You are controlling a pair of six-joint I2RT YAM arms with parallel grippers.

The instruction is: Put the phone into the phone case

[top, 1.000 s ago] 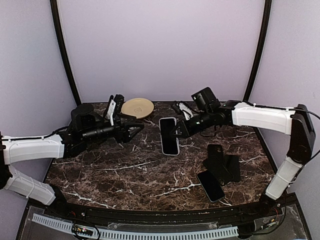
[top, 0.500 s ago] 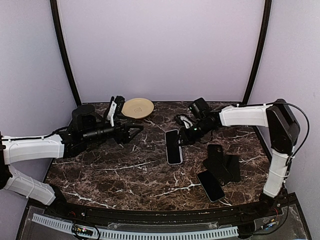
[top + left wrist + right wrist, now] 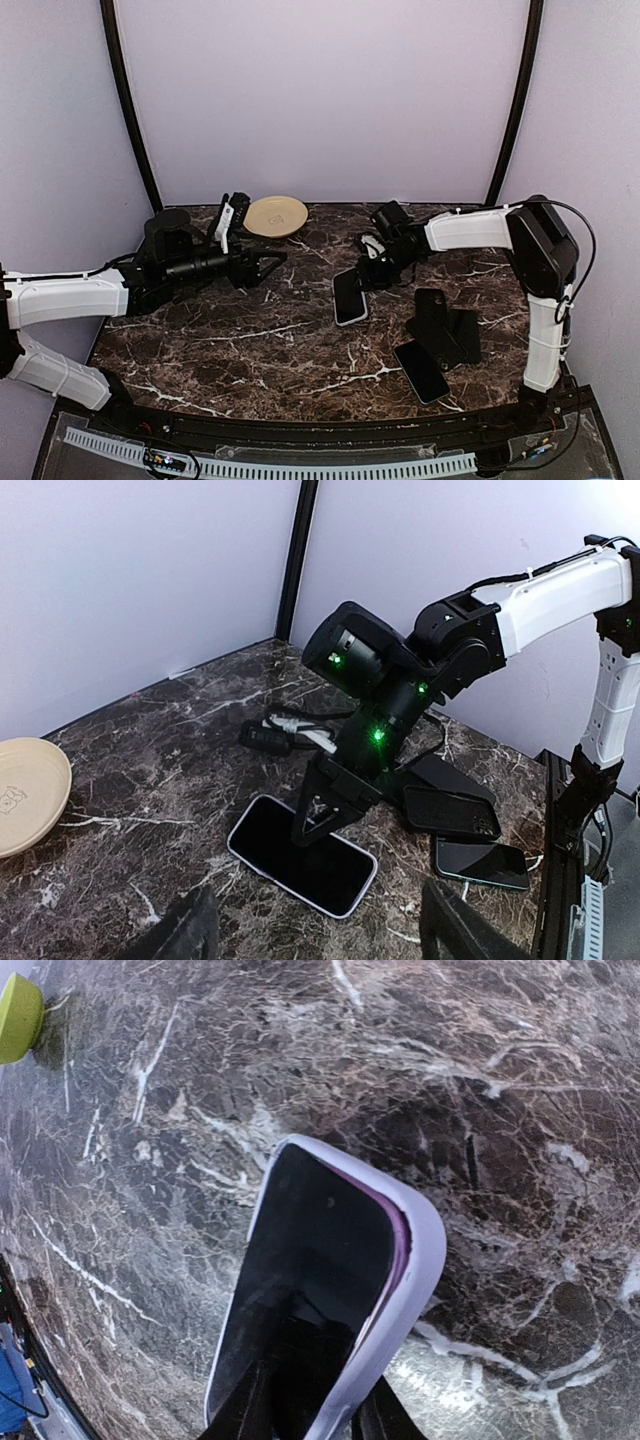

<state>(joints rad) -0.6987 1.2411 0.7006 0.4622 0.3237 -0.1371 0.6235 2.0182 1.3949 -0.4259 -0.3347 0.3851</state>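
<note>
Your right gripper (image 3: 368, 272) has its fingers at one long side of the black phone in its soft lilac case (image 3: 349, 296); squeezing or loose, I cannot tell. The phone lies flat on the dark marble table (image 3: 250, 340), at that gripper's seven o'clock. Your left gripper (image 3: 275, 258) hangs wide apart and empty at the phone's ten o'clock, leaving room.

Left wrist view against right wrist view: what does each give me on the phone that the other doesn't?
Only the left wrist view shows the right arm with its right tool down on the cased phone. It also shows a beige plate, a second phone and a dark case.

Only the right wrist view shows the lilac case edge close up, with purple lining visible at one corner. It also shows a green object at top left.

Both views show the cased phone lying on the marble table, with the tool's fingers at one long side.
</note>
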